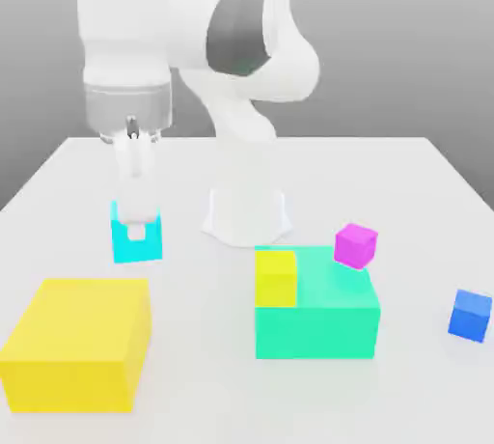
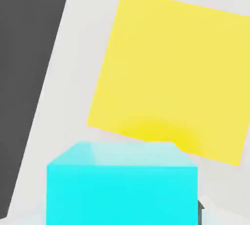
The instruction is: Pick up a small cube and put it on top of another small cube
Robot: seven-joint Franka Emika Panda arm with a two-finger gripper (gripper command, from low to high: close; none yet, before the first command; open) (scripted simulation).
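Exterior view: hand (image 1: 136, 225) clenched on the small cyan cube (image 1: 136, 243), well above the white surface (image 1: 405, 181), beyond the big yellow block (image 1: 77, 341). Hand view: cyan cube (image 2: 122, 185) close up, yellow block (image 2: 171, 72) past it.

Small cube (image 1: 136, 242) smooth matt cyan; table (image 1: 405, 191) matt white.

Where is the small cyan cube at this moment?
In the exterior view the small cyan cube is on the left side, between the fingers of the shut gripper, beyond the big yellow block and left of the robot base.
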